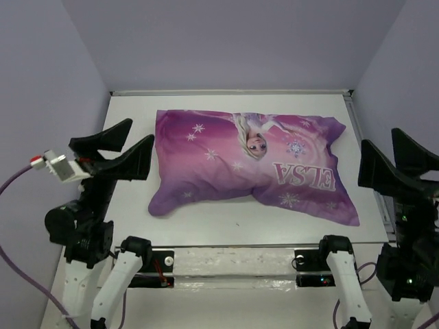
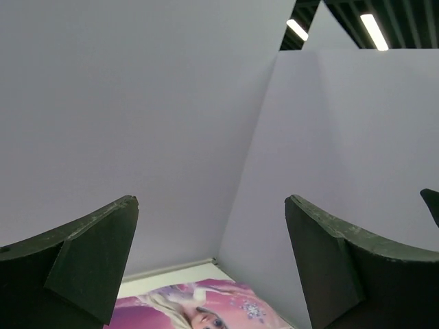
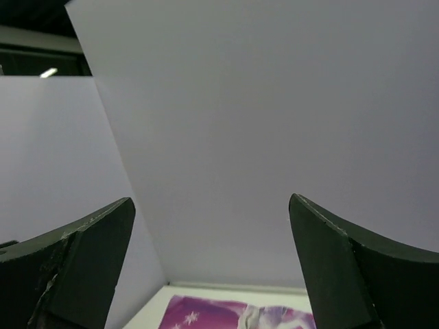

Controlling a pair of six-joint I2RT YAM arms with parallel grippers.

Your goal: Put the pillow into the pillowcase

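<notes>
Left pincer and right pincer both hang open and empty. Between them on the table I see the pillowcase, long axis left-right. It looks stuffed, so I judge the pillow is inside. Its slack corner is nearer my right arm.

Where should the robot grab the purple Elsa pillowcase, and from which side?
Best guess: the near right corner of the pillowcase. The fabric there lies thin and flat on the table, while the middle looks puffy. Come in low from the right with the right end effector, which is open and closest to that corner.
</notes>
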